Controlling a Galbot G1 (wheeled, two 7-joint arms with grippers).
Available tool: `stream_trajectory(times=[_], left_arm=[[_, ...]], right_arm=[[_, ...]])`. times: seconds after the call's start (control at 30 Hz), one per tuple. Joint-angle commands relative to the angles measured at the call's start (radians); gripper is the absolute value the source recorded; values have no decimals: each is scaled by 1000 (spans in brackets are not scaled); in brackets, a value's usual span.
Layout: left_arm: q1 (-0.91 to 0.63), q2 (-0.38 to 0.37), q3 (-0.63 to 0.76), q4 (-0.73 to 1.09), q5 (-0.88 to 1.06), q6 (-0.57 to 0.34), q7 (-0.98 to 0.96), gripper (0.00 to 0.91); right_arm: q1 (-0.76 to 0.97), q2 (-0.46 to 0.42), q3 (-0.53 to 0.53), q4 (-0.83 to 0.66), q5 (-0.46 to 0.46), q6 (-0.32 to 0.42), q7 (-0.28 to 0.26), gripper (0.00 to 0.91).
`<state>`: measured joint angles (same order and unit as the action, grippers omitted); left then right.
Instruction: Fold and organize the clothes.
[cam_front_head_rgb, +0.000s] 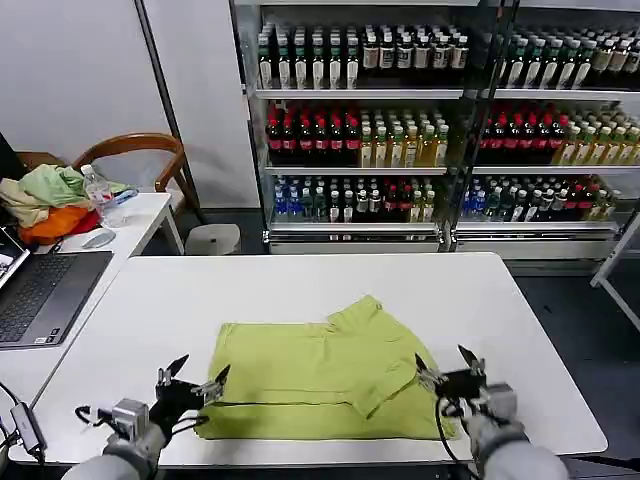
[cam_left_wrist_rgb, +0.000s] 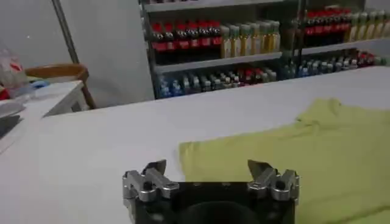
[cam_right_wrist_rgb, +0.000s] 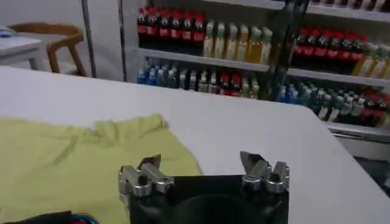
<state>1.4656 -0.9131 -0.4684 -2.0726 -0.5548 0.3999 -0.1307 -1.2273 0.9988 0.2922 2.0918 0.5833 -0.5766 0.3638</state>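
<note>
The left gripper (cam_front_head_rgb: 193, 376) is spread apart at the near left corner of the 1 yellow-green T-shirt (cam_front_head_rgb: 320, 382). The shirt lies between the 2 grippers on the white table (cam_front_head_rgb: 300, 290), partly folded. More folds look needed. The right gripper (cam_front_head_rgb: 444, 365) is spread apart too.
</note>
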Motion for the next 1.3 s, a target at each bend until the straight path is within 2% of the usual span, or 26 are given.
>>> stream_trajectory(times=[0.03, 0.27, 0.53, 0.9, 1.03, 1.23, 1.27, 1.3], left_arm=[[-300, 15, 131, 223, -100, 3, 11, 907], [-395, 10, 196, 335, -117, 18, 20, 907], [-469, -7, 239, 432, -114, 25, 39, 907], [-509, -7, 268, 504, -113, 20, 52, 907], [-527, -12, 279, 527, -109, 17, 53, 907], [-536, -14, 283, 542, -107, 15, 52, 907], [-533, -13, 284, 539, -107, 16, 53, 363], [-527, -11, 284, 535, -104, 12, 57, 91]], right_arm=[[429, 66, -199, -322, 85, -5, 9, 907], [552, 141, -294, -504, 122, -6, -21, 907], [613, 211, -334, -667, 104, -4, -41, 907], [618, 249, -329, -729, 105, -3, -62, 907], [622, 263, -319, -752, 90, -1, -96, 907], [625, 277, -316, -765, 84, -1, -109, 907], [625, 278, -315, -767, 85, -1, -111, 30], [627, 279, -315, -769, 85, -1, -114, 0]])
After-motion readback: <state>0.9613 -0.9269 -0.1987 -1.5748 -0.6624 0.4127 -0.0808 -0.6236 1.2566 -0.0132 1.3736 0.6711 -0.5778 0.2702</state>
